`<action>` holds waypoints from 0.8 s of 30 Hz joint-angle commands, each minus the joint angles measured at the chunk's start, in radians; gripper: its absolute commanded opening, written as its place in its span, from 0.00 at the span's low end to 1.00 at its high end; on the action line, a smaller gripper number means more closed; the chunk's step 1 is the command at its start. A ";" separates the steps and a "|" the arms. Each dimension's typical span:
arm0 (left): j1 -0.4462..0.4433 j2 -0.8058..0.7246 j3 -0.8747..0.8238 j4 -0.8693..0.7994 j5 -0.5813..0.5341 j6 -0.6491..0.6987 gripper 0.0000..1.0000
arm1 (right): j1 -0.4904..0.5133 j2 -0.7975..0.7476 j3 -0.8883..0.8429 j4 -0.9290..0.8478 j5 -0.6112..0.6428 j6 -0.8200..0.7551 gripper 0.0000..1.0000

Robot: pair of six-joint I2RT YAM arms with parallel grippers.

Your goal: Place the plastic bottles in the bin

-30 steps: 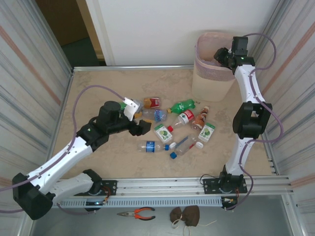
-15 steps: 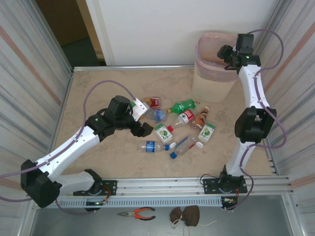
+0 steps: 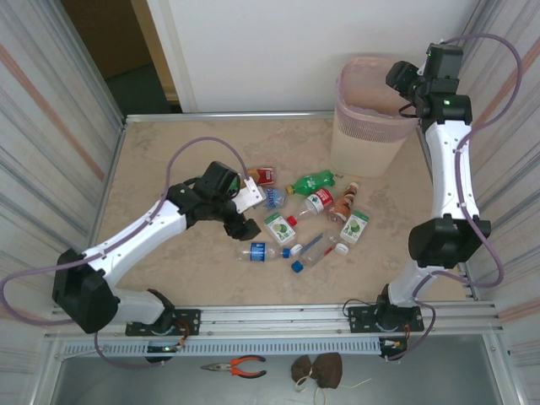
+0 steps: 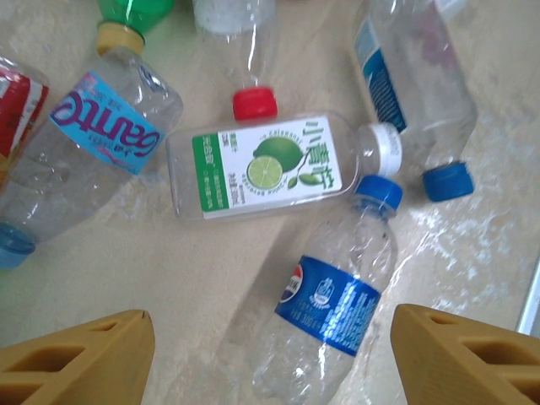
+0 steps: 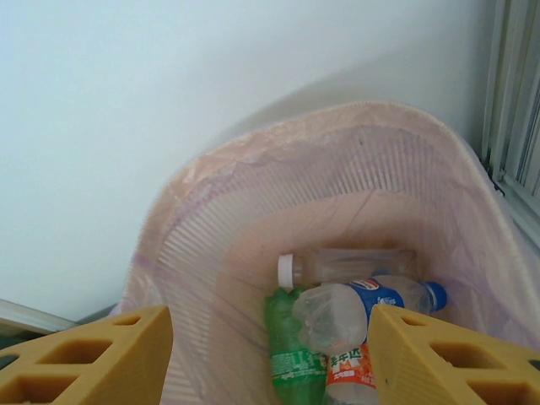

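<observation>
Clutter of plastic bottles directly beneath the left gripper, spread on the beige table. Hangs over them with yellow fingers spread wide apart and clamps nothing. Looks down at a slant, in the left wrist view, on a blue-label bottle lying between the two fingertips, blue cap pointing away from the tool. Just beyond that cap, a lime-label bottle on its side, white cap toward the right of that view. Further out, a clear bottle with a red cap; off to the left of the view, a crumpled bottle with a pale blue label; off to the right, another clear bottle with a blue cap. All flat on the table.

Right gripper high over the rim of the bin, at the far right corner of the table. Likewise spread, fingers well apart, nothing held. Faces down into the pink, liner-clad basket: below the tool, on the bottom, a clear bottle with a white cap, a crushed one with a blue cap, a green bottle and one with an orange label, piled touching one another.
</observation>
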 commanded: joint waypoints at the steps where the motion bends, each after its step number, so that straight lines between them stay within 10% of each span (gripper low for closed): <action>1: 0.011 0.045 0.039 -0.083 -0.034 0.130 0.74 | -0.006 -0.088 -0.026 0.002 -0.001 -0.030 0.62; 8: -0.066 0.150 0.028 -0.155 -0.110 0.340 0.80 | -0.009 -0.225 -0.133 0.038 0.014 -0.032 0.62; 24: -0.167 0.333 -0.063 -0.123 -0.203 0.363 0.77 | -0.017 -0.391 -0.298 0.057 0.021 -0.021 0.64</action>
